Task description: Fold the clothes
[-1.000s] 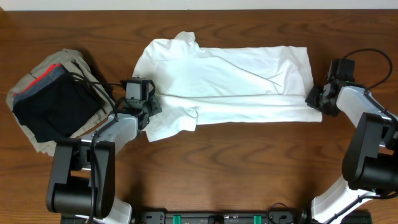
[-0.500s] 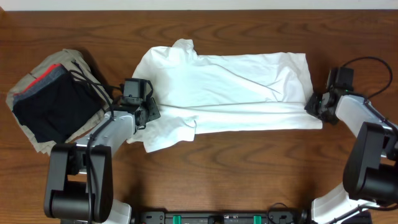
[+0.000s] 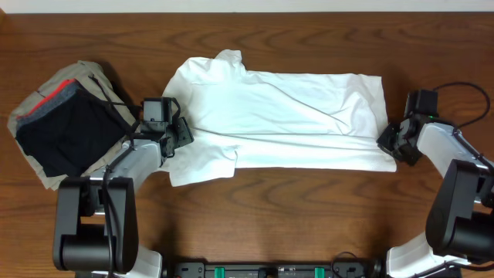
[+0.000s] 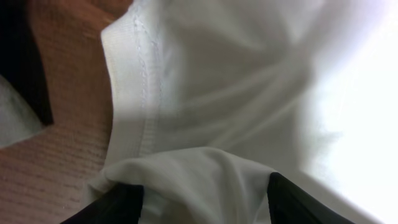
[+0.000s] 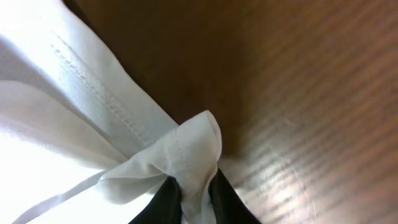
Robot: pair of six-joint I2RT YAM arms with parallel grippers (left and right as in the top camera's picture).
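Since 1 second back, the left end effector (image 3: pixel 183 133) has slid left and opened up, and the near-left flap of the T-shirt (image 3: pixel 285 116) has gone left with it. The right end effector (image 3: pixel 388 142) has come a bit nearer and squeezed tighter.

Left side first: in the wrist view its 2 fingers (image 4: pixel 118 205) stand wide apart, with a loose hump of white fabric sitting between them. It doesn't look pinched, so I'd say it's open and holding nothing. A stitched hem curves away just beyond the hump, with bare wood to the left of it.

On the right, the jaws are nearly closed on a little bunched corner of the shirt, right by a stitched hem. That's a proper pinch, with wood grain showing past the corner.

The shirt itself lies spread across the middle of the surface (image 3: pixel 270 208), long side running left to right and pretty wrinkly. A diagonal crease runs across it, and a small bump sticks up at the far-left edge. Its near-left flap hangs lower than the rest of the near edge.

Over on the far left there's a pile of folded clothes (image 3: pixel 62 127), black, grey, red and khaki. It sits close to the left arm but apart from the shirt.
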